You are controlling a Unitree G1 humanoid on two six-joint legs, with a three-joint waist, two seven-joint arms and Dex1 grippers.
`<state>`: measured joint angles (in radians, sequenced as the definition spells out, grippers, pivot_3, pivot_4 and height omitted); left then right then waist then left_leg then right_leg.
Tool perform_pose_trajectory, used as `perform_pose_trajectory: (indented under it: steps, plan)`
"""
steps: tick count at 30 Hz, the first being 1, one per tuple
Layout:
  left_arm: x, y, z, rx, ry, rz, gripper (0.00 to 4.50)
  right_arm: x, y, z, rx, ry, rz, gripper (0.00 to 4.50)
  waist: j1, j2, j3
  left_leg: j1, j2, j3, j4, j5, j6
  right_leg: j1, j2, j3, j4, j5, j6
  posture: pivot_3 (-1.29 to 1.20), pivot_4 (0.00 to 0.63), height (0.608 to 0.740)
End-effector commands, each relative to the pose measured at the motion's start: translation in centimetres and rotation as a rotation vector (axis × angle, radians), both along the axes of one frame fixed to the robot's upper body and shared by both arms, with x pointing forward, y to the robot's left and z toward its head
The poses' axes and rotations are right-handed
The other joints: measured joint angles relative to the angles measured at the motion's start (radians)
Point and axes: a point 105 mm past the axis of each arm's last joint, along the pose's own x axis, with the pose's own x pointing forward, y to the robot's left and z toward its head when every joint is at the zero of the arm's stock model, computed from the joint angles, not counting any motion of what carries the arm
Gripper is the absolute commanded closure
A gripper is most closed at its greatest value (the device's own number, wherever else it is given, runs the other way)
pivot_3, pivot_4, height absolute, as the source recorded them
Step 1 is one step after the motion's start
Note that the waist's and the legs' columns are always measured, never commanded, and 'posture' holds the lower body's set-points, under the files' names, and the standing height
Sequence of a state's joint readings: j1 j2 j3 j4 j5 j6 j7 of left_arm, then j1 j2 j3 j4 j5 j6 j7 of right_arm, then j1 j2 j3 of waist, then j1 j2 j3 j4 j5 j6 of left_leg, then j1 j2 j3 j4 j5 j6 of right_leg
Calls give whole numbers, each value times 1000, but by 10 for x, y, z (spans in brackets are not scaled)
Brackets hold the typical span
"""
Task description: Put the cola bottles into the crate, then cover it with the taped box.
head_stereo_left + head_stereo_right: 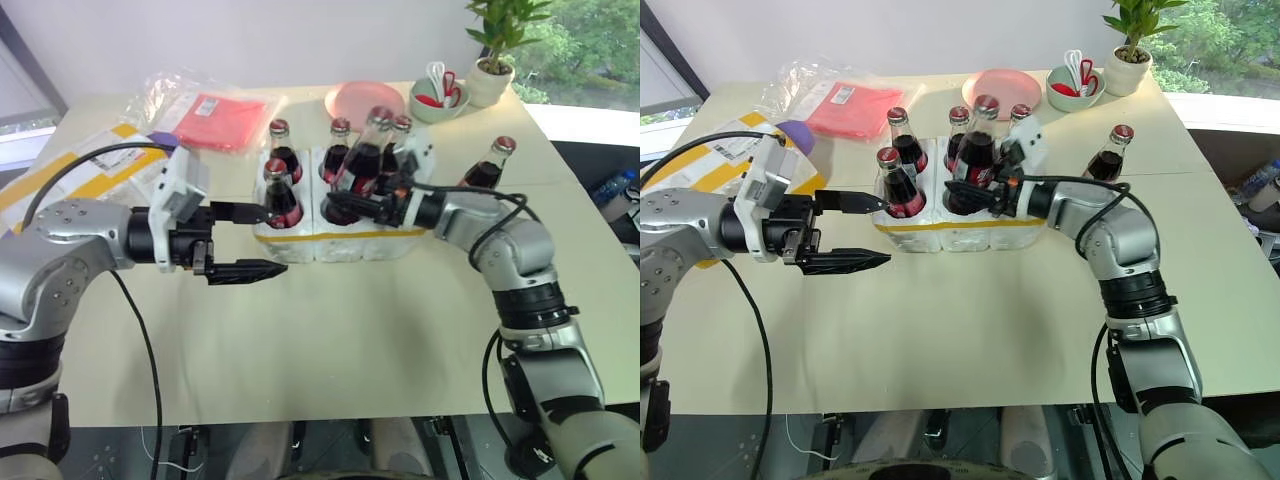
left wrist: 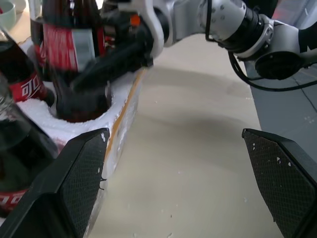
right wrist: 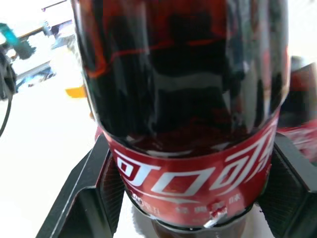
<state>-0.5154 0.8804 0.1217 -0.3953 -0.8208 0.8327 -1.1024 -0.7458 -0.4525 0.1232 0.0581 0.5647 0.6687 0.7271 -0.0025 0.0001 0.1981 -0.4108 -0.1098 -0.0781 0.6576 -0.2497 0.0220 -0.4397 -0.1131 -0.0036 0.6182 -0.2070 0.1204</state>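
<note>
Lying on the table (image 1: 330,330), the taped box (image 1: 75,170) sits far left, the crate (image 1: 340,240) mid-table holding four bottles. Right gripper (image 1: 340,205) clamps a tilted bottle (image 1: 362,160) over a crate hole; left gripper (image 1: 262,242) gapes beside it. One bottle (image 1: 487,165) stands apart.

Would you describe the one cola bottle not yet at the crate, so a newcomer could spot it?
Start at the white crate mid-table. Look toward the potted plant's corner: one cola bottle stands alone on the bare tabletop, apart from the crate, while the others are clustered at it.
</note>
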Motion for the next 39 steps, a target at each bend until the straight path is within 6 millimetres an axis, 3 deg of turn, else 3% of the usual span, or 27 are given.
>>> perform_pose_trajectory:
  steps: [1, 2, 4, 6, 10, 15, 17, 21, 25, 30, 39]
  plan:
    - [-4, 1, 11, -18, -57, -5, 0, 3, 4, 11, -35, -100, -11, 1634, -2, 0, 0, 0, 0, 0, 0, 0, 0, 0, 0, 0, 0, 0, 0, 0, 150, 740]
    - [-3, 1, 11, -19, -58, -4, 0, 6, 4, 5, -66, -95, -28, 1634, -4, 0, 0, 0, 0, 0, 0, 0, 0, 0, 0, 0, 0, 0, 0, 0, 150, 740]
    - [-2, 0, 12, -22, -61, -4, 0, 11, 2, -4, -107, -82, -57, 594, -9, -1, 0, 0, 0, 0, 0, 0, 0, 1, 0, 0, 0, 0, 0, 0, 150, 740]
    - [-1, -1, 12, -25, -64, -8, 0, 13, 0, -6, -117, -78, -73, 16, -10, -1, -1, 1, 0, 0, 0, 0, 0, 1, 0, 0, 0, 0, 0, 0, 150, 740]
    - [0, -4, 13, -31, -66, -15, 0, 9, -14, 5, -94, -104, -112, 16, -8, -1, -1, 1, 0, -1, 0, 0, 0, 1, 0, 0, 1, 0, -1, 0, 150, 740]
    - [3, -5, 14, -36, -67, -26, 0, -15, -57, 36, 37, -97, -217, 16, 7, -1, -1, 1, -1, -1, 0, 0, 0, 1, 0, 0, 1, 0, -1, 0, 150, 740]
    - [5, -6, 15, -37, -66, -33, 0, -34, -89, 41, 58, -83, -294, 16, 15, -1, -1, 1, -1, -1, -1, 0, 0, 1, 0, 0, 0, 0, -1, 0, 150, 740]
    - [10, -7, 15, -33, -68, -46, 0, -69, -132, 34, 21, -46, -450, 16, 18, -2, -1, 1, 0, -3, -3, 0, 0, 2, 0, 0, -2, 0, -1, 0, 150, 740]
    - [14, -10, 17, -35, -72, -66, 0, -87, -166, 17, -58, -14, -636, 16, 9, -2, -1, 3, 1, 0, -4, 0, 0, 3, -1, 0, -3, 0, -1, 0, 150, 740]
    - [16, -17, 18, -40, -77, -95, 0, -77, -194, 13, -45, -42, -844, 16, 8, -2, -1, 4, 2, 1, -3, 1, 0, 4, -1, 1, -3, 0, -1, 0, 150, 740]
    - [15, -20, 21, -43, -87, -102, 0, -40, -191, 4, -7, -50, -853, 16, 12, -2, -1, 3, 1, 1, -3, 1, 0, 4, 1, 1, -3, 0, -1, 0, 150, 740]
